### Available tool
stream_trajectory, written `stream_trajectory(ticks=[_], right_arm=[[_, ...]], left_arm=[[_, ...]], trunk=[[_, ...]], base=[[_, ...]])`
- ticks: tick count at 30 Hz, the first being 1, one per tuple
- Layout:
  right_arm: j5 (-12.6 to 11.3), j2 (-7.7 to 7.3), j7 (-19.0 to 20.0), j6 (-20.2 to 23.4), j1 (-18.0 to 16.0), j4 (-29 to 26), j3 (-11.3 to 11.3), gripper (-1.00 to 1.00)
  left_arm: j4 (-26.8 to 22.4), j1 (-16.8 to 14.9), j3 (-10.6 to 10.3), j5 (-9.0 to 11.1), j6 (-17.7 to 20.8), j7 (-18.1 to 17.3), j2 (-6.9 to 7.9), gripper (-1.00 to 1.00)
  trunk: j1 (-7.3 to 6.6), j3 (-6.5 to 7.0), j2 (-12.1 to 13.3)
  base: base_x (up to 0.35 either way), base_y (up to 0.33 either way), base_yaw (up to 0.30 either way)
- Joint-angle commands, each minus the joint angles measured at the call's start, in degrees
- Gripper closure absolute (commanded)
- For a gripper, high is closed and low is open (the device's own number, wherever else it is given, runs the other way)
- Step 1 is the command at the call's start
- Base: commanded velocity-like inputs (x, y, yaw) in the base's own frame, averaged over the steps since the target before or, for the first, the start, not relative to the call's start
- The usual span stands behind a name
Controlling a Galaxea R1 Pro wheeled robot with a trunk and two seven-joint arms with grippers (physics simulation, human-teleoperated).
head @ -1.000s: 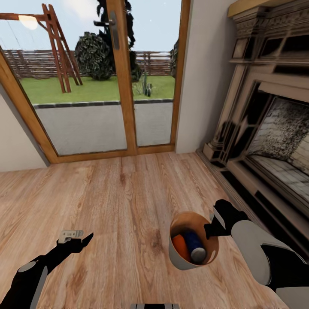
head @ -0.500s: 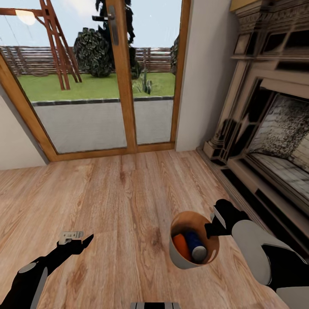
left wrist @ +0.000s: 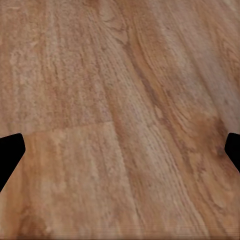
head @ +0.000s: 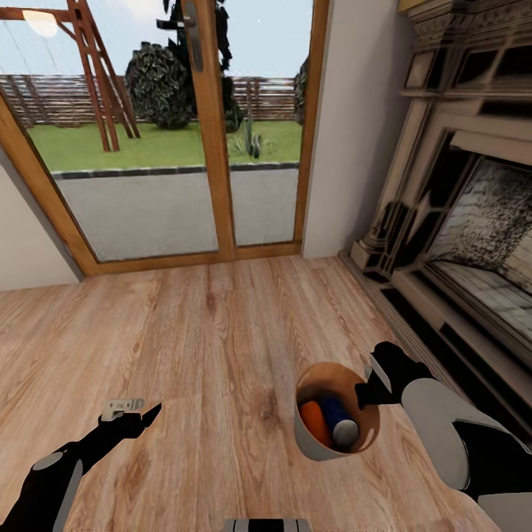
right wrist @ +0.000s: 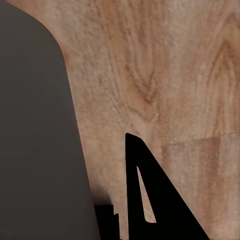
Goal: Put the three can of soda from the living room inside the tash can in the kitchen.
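Observation:
A small grey trash can (head: pixel 310 440) with an orange-brown inside hangs just above the wood floor at my lower right. An orange soda can (head: pixel 316 423) and the dark blue soda can (head: pixel 341 423) with its silver top lie inside it. I cannot tell whether another can lies under them. My right gripper (head: pixel 367 393) is shut on the can's right rim. In the right wrist view the trash can's grey side (right wrist: pixel 35 125) stands against a black finger (right wrist: pixel 131 200). My left gripper (head: pixel 133 414) hangs open over bare floor, with its fingertips far apart (left wrist: pixel 120 150).
Wood-framed glass doors (head: pixel 148 148) stand ahead, giving onto a lawn and a fence. An ornate fireplace (head: pixel 473 244) runs along the right side, close to my right arm. A pale wall (head: pixel 355 125) separates the two. Wood floor (head: pixel 207 332) stretches ahead and to the left.
The whole picture has shifted slightly, so the camera has moved. Both arms and the held trash can keep their pose relative to me.

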Motion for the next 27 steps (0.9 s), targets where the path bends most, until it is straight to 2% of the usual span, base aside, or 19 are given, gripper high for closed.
stream_trajectory(ticks=[1, 13, 19, 27], right_arm=[[-0.9, 0.00, 0.0, 0.0, 0.0, 0.0, -0.1, 1.00], [-0.9, 0.00, 0.0, 0.0, 0.0, 0.0, -0.1, 1.00], [-0.9, 0.00, 0.0, 0.0, 0.0, 0.0, -0.1, 1.00], [-0.9, 0.01, 0.1, 0.0, 0.0, 0.1, -0.1, 1.00]], left_arm=[[0.0, 0.0, 0.0, 0.0, 0.0, 0.0, 0.00, -1.00], [0.5, 0.0, 0.0, -0.1, -0.7, -0.1, 0.00, -1.00], [1.3, 0.0, 0.0, -0.1, -1.8, -0.1, 0.06, -1.00], [1.5, 0.0, 0.0, 0.1, -2.0, -0.1, 0.01, -1.00]], trunk=[[-0.01, 0.00, 0.0], [-0.01, 0.00, 0.0], [0.14, -1.33, -0.1], [0.14, -1.33, -0.1]], base=[[0.000, 0.000, 0.000], [0.000, 0.000, 0.000], [0.000, 0.000, 0.000], [0.000, 0.000, 0.000]])
